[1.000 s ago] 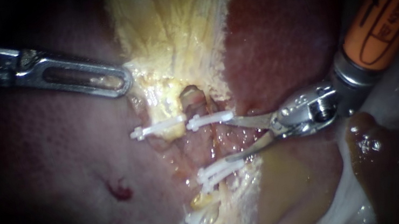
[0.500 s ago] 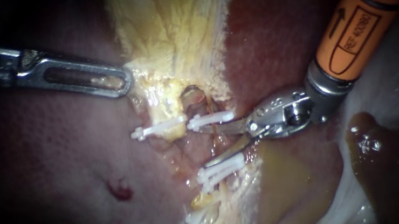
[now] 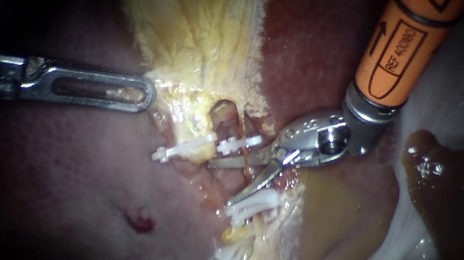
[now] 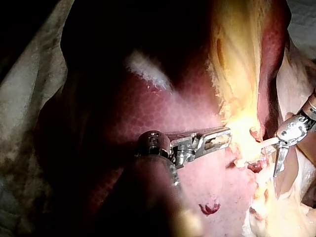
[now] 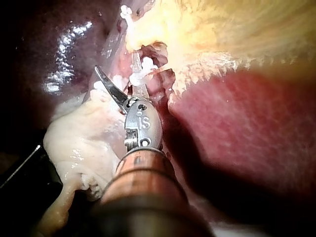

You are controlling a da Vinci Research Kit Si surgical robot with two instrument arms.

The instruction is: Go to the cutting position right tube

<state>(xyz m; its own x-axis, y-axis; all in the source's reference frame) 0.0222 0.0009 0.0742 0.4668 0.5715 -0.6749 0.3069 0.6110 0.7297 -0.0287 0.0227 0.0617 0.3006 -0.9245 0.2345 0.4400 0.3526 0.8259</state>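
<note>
Between the upper clip and the lower clips, my right instrument is holding its jaws wide apart. The right tube is lying between them, ungripped.

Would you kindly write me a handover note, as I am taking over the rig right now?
Left instrument: tip at the yellow tissue.
Right instrument: blades open astride the right tube, between its upper clip and lower clips.
Done: blades appear to be at the cutting position.
Left: confirm placement; the tube is not yet cut.
</note>
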